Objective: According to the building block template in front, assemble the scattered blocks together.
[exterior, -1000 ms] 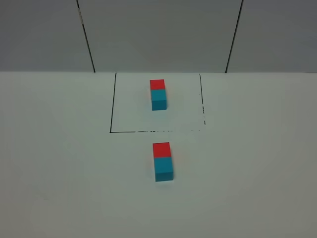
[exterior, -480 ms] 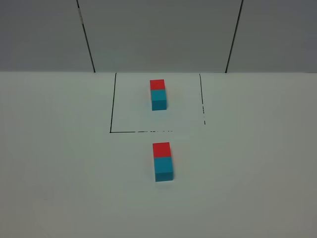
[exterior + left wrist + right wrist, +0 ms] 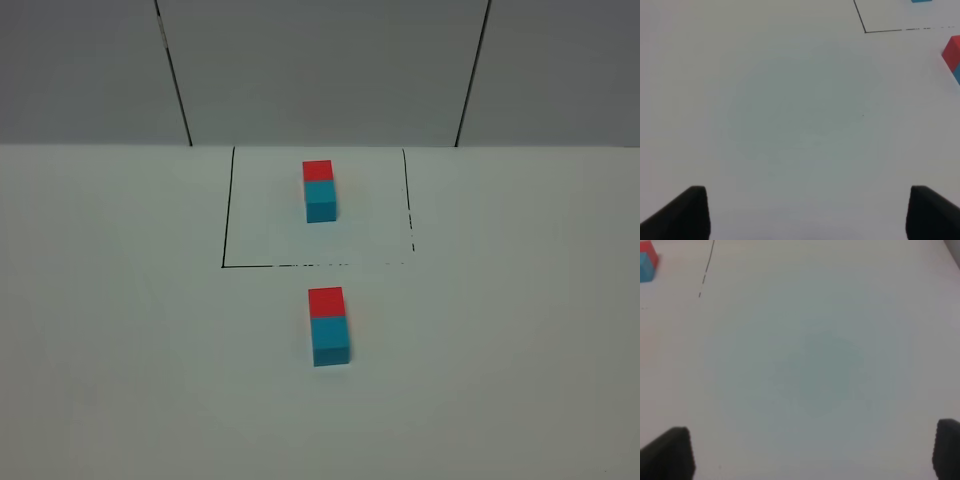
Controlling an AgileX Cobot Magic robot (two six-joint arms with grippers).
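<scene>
On the white table (image 3: 120, 330), the building block template (image 3: 320, 190) sits inside the black outline (image 3: 226, 210). The scattered blocks (image 3: 329, 326) lie joined just outside its near line. Left gripper (image 3: 805, 212) and right gripper (image 3: 812, 455) stand released over bare surface.

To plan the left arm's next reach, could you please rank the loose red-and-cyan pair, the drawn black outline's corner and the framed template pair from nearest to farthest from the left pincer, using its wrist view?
1. Loose pair, off to one side of the open left pincer.
2. Outline corner, beyond it.
3. Template pair, farthest, inside the outline.
</scene>
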